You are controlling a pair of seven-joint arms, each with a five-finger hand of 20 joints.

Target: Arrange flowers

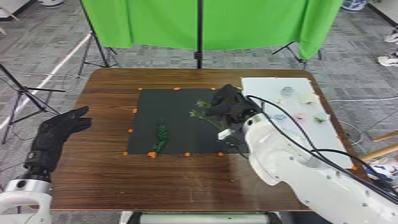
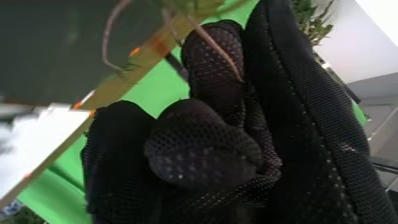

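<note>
Black-gloved, curling round a thin brown stem [image 2: 213,46] with the right hand [image 1: 233,107], and so having a narrow grip. Holding it above the right part of the black mat [image 1: 155,102], with pointed green leaves [image 1: 197,114] spreading out just beside the hand, toward the middle of the mat. In the wrist view, seeing the stem lying across the dark glove of the right hand [image 2: 204,160], and seeing also some foliage [image 2: 313,22] behind it. Not being able to tell if all these parts are belonging to one same plant.

Going farther, finding a dark green sprig [image 1: 161,136] lying lengthwise on the left part of the mat, well apart from the right hand. On the other side, finding small flowers resting on a white sheet [image 1: 266,84]: a pink flower [image 1: 299,116] near a blue flower [image 1: 279,117], and others in pale tones.

Holding the left hand [image 1: 59,127] over the left edge of the brown bench [image 1: 98,180], partly open and relaxed. Around the mat, noticing small orange marks [image 1: 152,154]. Behind the bench, seeing a green cloth [image 1: 160,25] hanging down.
</note>
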